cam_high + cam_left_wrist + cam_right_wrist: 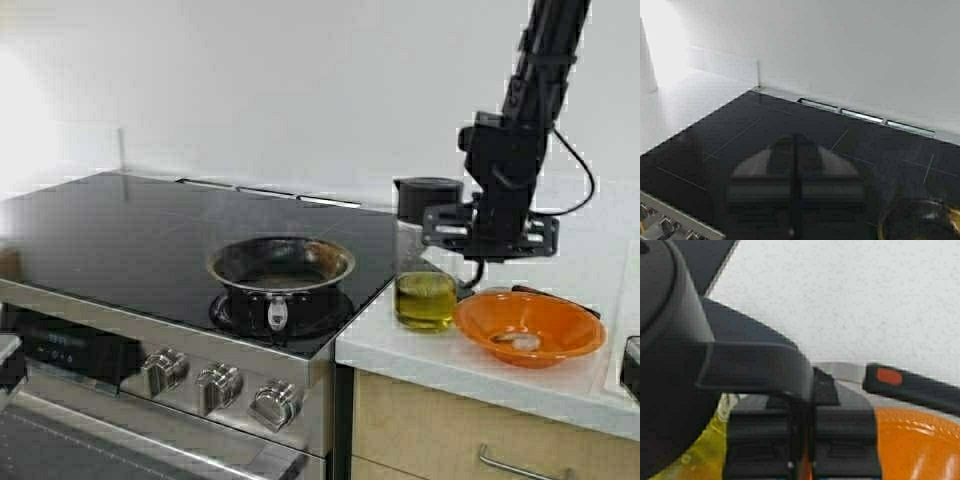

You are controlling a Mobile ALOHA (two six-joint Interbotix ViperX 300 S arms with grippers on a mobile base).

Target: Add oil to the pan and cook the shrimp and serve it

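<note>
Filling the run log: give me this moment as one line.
stage: oil not yet poured | right tool: at oil jug handle, shut | left tool: shut above stove | pan: on burner | shrimp: in orange bowl

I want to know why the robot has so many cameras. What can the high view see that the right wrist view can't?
Only the high view shows the pan on the black stove, the stove's knobs, and a pale piece in the orange bowl that may be the shrimp. Only the right wrist view shows the red mark on the black handle behind the bowl. Both share the oil jug's black handle, with the right tool at it, the yellow oil and the orange bowl.
</note>
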